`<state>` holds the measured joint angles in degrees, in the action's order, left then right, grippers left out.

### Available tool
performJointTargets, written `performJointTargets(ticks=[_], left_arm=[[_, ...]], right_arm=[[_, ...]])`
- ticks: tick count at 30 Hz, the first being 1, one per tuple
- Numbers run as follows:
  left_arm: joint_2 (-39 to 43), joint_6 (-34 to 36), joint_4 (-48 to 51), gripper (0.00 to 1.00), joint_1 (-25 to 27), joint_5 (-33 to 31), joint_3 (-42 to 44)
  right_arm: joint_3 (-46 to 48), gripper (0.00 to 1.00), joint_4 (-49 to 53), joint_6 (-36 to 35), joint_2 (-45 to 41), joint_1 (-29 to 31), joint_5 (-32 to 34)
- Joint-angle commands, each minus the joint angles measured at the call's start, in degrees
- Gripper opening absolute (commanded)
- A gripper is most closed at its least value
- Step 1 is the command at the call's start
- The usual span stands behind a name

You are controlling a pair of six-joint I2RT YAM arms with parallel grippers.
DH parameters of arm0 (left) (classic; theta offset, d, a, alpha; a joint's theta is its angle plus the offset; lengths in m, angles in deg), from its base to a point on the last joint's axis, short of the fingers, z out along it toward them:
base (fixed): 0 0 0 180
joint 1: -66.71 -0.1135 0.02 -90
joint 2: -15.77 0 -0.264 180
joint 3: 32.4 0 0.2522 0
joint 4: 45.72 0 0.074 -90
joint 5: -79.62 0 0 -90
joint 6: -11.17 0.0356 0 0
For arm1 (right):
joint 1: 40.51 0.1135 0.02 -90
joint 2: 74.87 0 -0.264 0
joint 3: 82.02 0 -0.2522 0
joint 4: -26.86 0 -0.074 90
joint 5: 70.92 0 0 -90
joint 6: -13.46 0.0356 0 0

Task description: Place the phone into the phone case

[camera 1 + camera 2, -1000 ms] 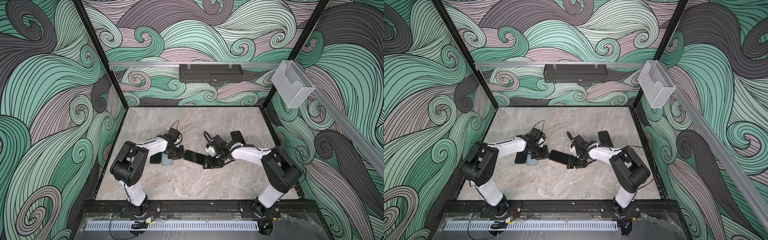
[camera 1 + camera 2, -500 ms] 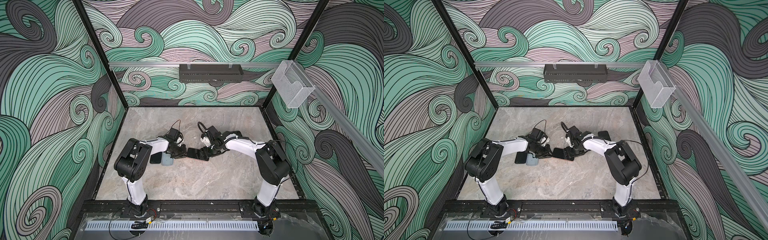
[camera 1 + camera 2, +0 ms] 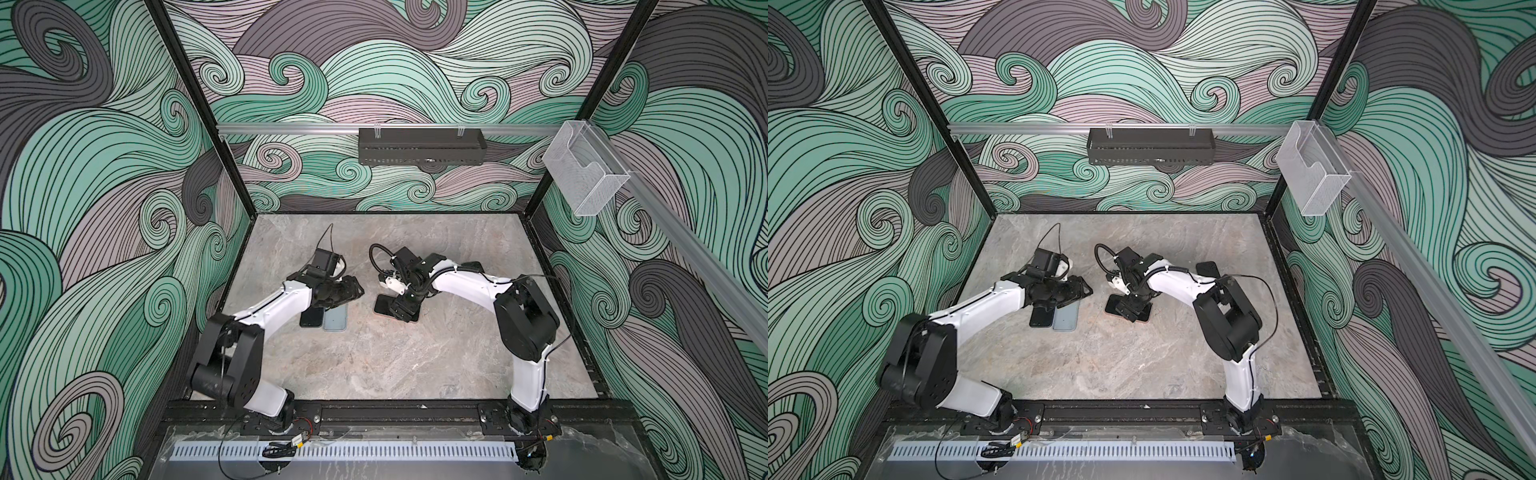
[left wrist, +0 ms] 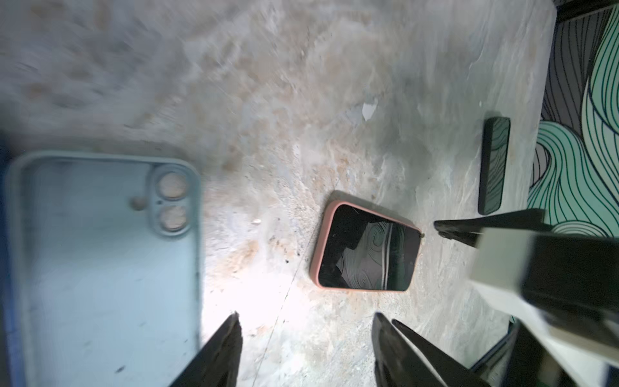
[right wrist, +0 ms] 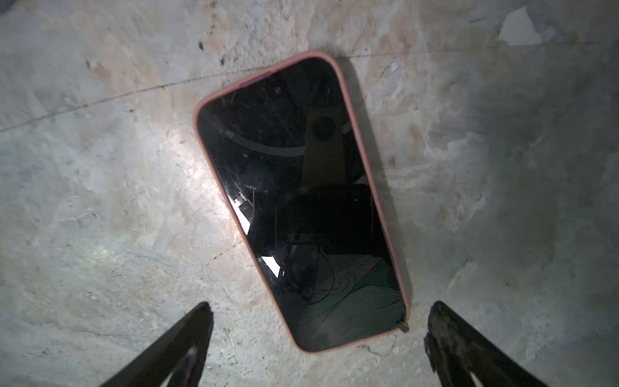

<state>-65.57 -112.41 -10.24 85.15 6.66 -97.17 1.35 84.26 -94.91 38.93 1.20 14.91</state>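
Observation:
The phone (image 5: 301, 201), black screen up, sits inside a pink phone case (image 5: 338, 77) flat on the table, in both top views near the middle (image 3: 384, 306) (image 3: 1116, 305). My right gripper (image 5: 320, 311) (image 3: 405, 309) (image 3: 1133, 309) hovers over its near end, open, the fingers (image 5: 197, 321) astride that end and clear of it. My left gripper (image 4: 306, 321) (image 3: 353, 291) (image 3: 1081, 291) is open and empty, a little to the left of the cased phone (image 4: 365, 251).
An empty light-blue case (image 4: 100, 251) (image 3: 334, 320) (image 3: 1065, 321) lies below my left wrist, with a dark slab (image 3: 311, 318) beside it. Another dark phone (image 4: 495, 164) (image 3: 1207, 268) lies at the back right. The marble table (image 3: 374, 365) is walled on three sides.
Both sets of jaws have widened. The cased phone, which was between the two grippers, now lies free on the table. My right arm has swung toward the back, over it.

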Motion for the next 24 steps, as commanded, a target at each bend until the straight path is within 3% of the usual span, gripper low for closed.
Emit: performJointTargets(ticks=[1,7,13,19,24], left_arm=[[5.07,1.57,9.27,0.64,-1.04,-7.35,0.87],[10.6,0.49,15.47,0.64,-2.12,-12.69,2.97],[15.91,-1.31,16.06,0.64,-3.13,-16.32,5.67],[18.7,-2.1,16.16,0.63,-3.56,-19.74,6.85],[19.12,-1.97,15.65,0.63,-3.83,-19.64,7.8]], right_arm=[[-2.34,0.99,1.09,-5.57,2.77,-0.14,-1.65],[-4.05,0.99,1.09,-6.24,6.12,-0.01,-4.16],[-4.13,0.92,0.86,-4.9,7.91,0.21,-1.35],[-2.23,0.72,0.72,-0.87,7.0,0.22,5.45],[0.49,0.56,0.57,6.66,5.53,-2.33,10.58]])
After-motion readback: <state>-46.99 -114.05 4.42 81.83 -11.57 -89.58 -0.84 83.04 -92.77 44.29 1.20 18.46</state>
